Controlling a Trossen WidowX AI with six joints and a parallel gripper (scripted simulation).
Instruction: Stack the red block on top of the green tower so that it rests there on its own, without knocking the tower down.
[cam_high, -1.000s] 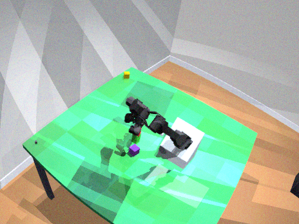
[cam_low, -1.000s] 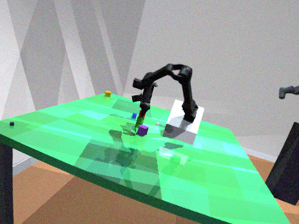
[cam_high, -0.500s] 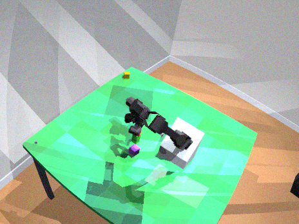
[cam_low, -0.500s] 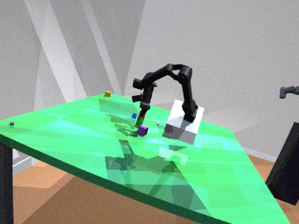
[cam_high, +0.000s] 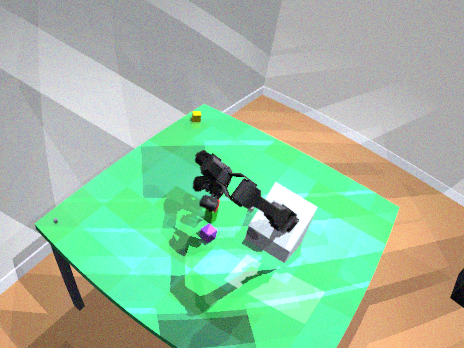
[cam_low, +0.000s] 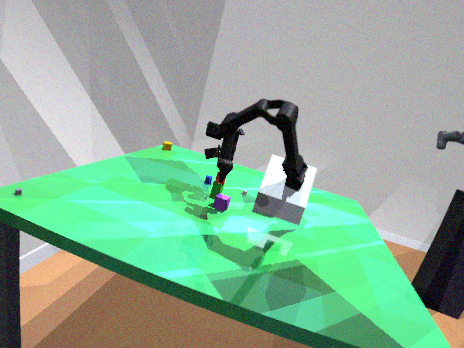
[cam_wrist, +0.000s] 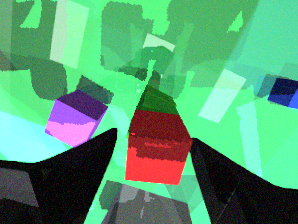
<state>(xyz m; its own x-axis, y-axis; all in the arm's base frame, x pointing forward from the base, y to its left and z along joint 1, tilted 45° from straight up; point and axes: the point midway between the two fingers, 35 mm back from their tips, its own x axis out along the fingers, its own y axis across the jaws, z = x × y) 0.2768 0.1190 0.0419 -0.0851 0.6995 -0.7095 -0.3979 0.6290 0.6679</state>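
The red block (cam_high: 218, 204) (cam_low: 217, 177) (cam_wrist: 155, 155) sits on top of the green tower (cam_high: 210, 215) (cam_low: 216, 189) (cam_wrist: 157, 100) near the middle of the table. My gripper (cam_high: 212, 202) (cam_low: 223, 171) (cam_wrist: 154, 137) is open and points down around the red block. In the wrist view the fingers stand to either side of the block, with a small gap showing on the left. The tower stands upright, and its side shows under the red block down to the table.
A purple block (cam_high: 208, 232) (cam_low: 221, 202) (cam_wrist: 75, 120) lies close beside the tower. A blue block (cam_low: 208, 180) (cam_wrist: 285, 92) lies on the other side. A yellow block (cam_high: 196, 116) (cam_low: 167, 146) sits at the far table corner. The arm's white base (cam_high: 287, 200) (cam_low: 280, 200) stands to the right.
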